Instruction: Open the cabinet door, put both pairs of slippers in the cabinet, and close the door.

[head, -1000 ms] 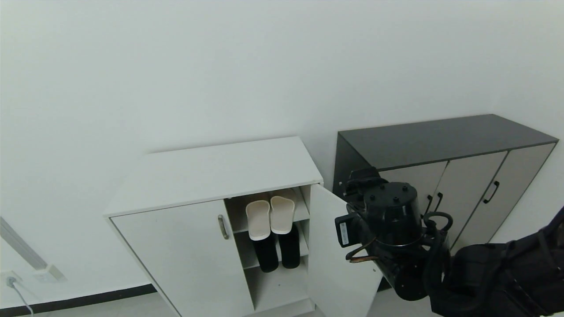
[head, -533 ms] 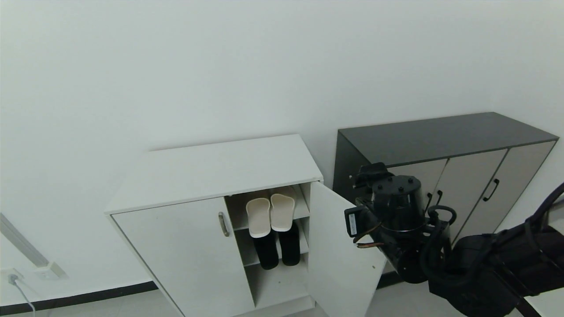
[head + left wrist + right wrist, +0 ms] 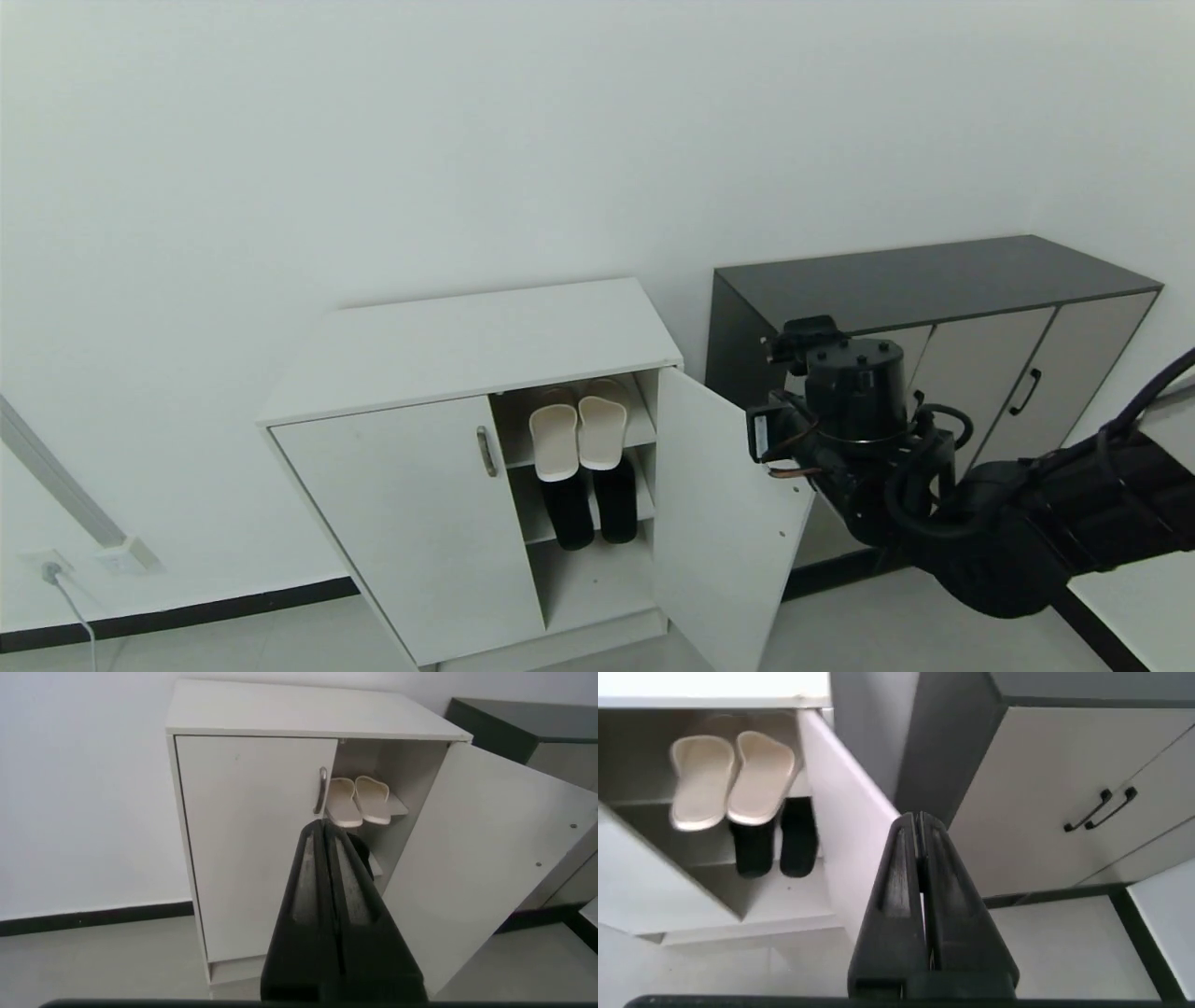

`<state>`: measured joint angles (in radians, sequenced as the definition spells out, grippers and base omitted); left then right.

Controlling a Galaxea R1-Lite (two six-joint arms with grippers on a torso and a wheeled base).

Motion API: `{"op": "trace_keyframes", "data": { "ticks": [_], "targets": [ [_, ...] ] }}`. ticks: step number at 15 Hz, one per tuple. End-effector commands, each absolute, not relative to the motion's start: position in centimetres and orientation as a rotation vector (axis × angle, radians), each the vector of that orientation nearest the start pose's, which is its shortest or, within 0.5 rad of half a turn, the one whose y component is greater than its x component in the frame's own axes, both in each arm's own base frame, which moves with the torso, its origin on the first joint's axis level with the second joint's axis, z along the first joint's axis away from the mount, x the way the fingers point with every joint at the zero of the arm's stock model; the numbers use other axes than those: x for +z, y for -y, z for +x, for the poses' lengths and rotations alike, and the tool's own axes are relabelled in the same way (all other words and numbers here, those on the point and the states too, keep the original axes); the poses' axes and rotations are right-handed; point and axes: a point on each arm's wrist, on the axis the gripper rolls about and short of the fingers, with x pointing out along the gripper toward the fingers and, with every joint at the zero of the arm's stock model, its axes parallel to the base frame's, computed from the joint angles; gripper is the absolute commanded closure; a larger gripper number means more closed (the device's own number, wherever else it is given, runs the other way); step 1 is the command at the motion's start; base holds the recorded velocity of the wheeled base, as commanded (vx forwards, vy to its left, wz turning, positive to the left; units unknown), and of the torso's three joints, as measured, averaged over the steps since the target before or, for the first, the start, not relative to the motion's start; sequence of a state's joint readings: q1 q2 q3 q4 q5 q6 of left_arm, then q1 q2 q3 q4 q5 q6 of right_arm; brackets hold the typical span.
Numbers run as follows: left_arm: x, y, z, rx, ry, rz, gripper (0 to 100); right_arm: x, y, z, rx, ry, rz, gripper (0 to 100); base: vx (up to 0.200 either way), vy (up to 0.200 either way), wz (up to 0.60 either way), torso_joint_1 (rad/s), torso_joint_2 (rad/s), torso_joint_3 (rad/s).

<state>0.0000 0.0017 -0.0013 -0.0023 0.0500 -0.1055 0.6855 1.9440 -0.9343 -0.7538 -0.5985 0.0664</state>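
The white cabinet [image 3: 467, 350] stands with its right door [image 3: 724, 532] swung open and its left door [image 3: 411, 523] closed. Inside, a white pair of slippers [image 3: 579, 437] lies on the upper shelf. A black pair of slippers [image 3: 593, 509] sits on the shelf below. My right arm's wrist [image 3: 854, 401] hangs just outside the open door's free edge. My right gripper [image 3: 920, 826] is shut on nothing and points at that door [image 3: 854, 849]. My left gripper [image 3: 323, 831] is also shut and empty, facing the cabinet front near the left door's handle [image 3: 322, 789].
A dark-topped cabinet [image 3: 934, 280] with grey doors stands against the wall right of the white one. Its handles [image 3: 1102, 810] are close to my right arm. A wall socket with a cable [image 3: 51, 569] is low on the left. Pale floor lies before both cabinets.
The whole head picture has shifted, so the camera moved. My right arm has drawn back from over the open door to just beside its free edge. The door and slippers stay as they were.
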Motion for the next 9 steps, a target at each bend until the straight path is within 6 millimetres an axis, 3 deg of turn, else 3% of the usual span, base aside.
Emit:
{"op": "trace_keyframes", "data": {
  "ticks": [1,5,9],
  "targets": [
    [7.6,-0.1,-2.3,0.050,0.006,-0.106,100,14.3,-21.1,31.3,0.041,-0.213,-0.076,100,0.000,0.000,0.00,0.000,0.00,0.000],
    [7.6,-0.1,-2.3,0.049,0.006,-0.106,100,14.7,-19.3,36.8,-0.052,-0.228,-0.058,100,0.000,0.000,0.00,0.000,0.00,0.000],
    [7.6,-0.1,-2.3,0.050,0.006,-0.106,100,12.7,-19.1,38.5,-0.050,-0.262,-0.058,100,0.000,0.000,0.00,0.000,0.00,0.000]
  ]
}}
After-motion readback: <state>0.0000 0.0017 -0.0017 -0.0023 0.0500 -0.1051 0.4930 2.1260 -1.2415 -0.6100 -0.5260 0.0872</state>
